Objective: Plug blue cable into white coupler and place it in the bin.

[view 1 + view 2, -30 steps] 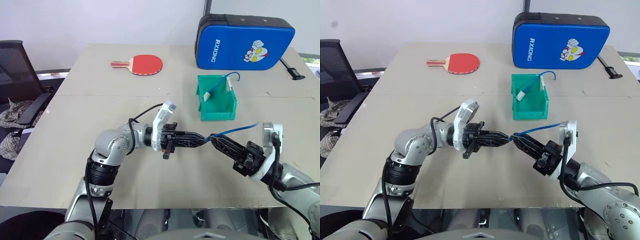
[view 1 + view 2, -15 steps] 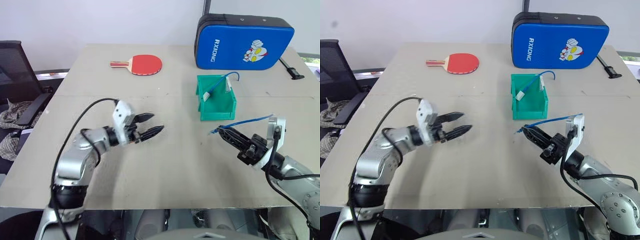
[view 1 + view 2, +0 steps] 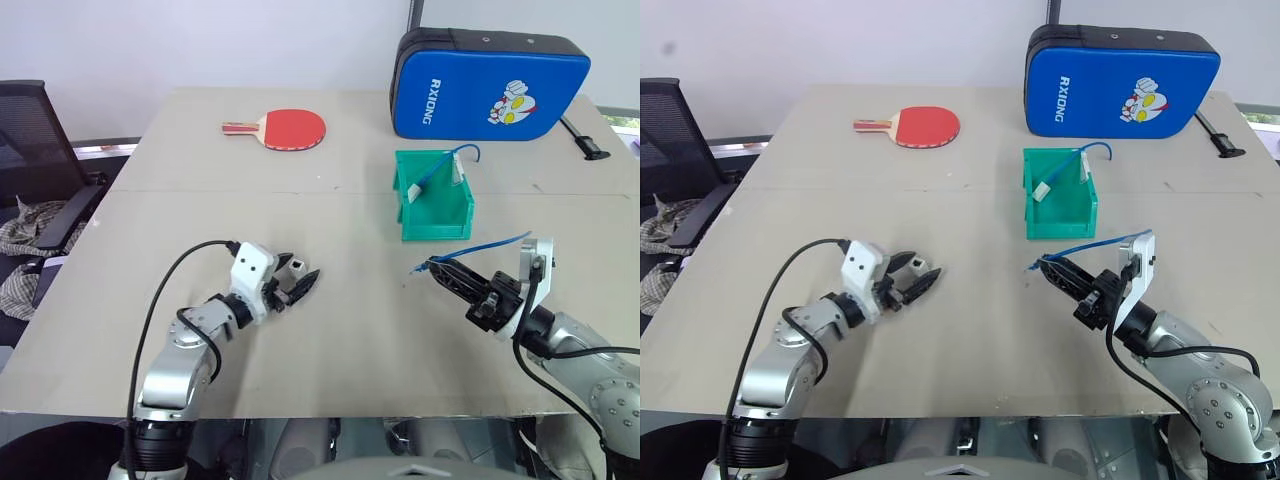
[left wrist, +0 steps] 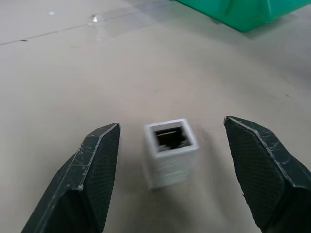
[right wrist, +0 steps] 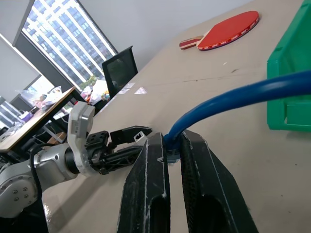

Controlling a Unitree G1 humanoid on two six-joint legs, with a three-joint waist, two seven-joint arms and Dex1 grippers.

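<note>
Beige desk [image 3: 330, 330] fills most of the scene, two matte slabs with a seam running across, and a black office chair [image 3: 35, 150] parked off its left edge. Biggest thing on it is the padded blue zip case [image 3: 488, 84] at the far right, glossy, with a cartoon print. Next is the red ping-pong paddle [image 3: 285, 128] at the far middle, lying flat. The bin [image 3: 432, 195] is boxy green plastic in front of the case, and it already has a blue cord with a white piece sitting inside.

Right tool [image 3: 437, 268] is clamped on the blue cable [image 3: 480, 245] near its plug end; the thin cable arcs up and back over the arm. Left tool [image 3: 298, 282] is spread wide, low over the desk. The white coupler [image 4: 171, 151], a tiny square block with its dark socket open, rests on the desk between the textured black fingers [image 4: 95, 167], touching neither. Nothing sits between the two tools.
</note>
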